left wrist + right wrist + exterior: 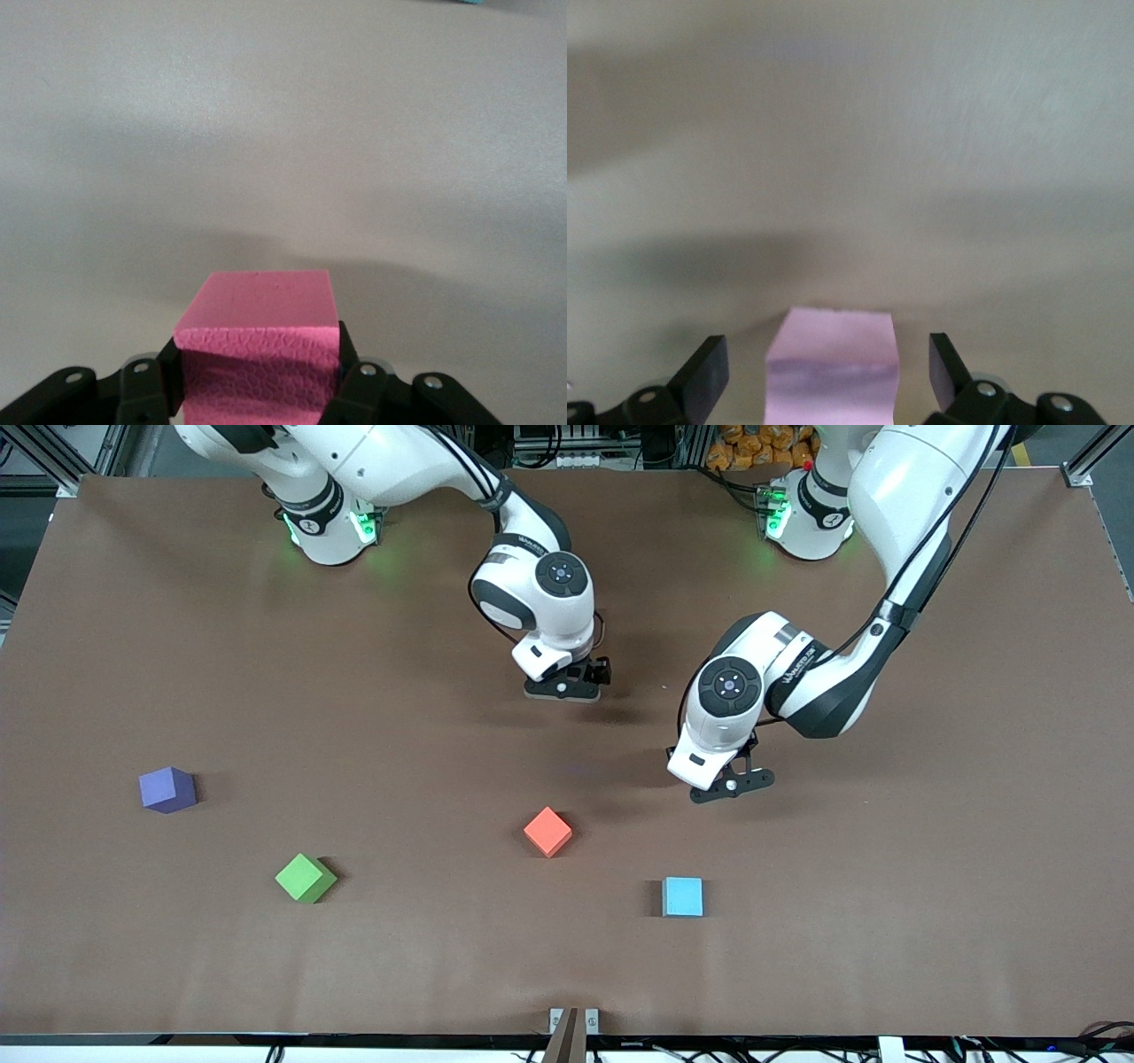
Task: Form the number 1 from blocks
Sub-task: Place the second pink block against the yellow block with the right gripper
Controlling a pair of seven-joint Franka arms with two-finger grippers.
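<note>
Nearest the front camera on the worktop (886,921) lies the light blue cube (683,896), then the green block (305,878), the red block (547,832) and the purple cube (167,789). The left end effector (259,376) is clamped on a pink block (261,341). The right end effector (828,372) stands wide open around a paler pink block (831,372), its fingers (709,372) clear of it.

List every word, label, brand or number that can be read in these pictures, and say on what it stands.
Right arm: dark lettering on the link above the wrist, too small to read.
Left arm: dark lettering on the forearm, too small to read.
Cubes and table: no text.
Both wrist views: no text.
</note>
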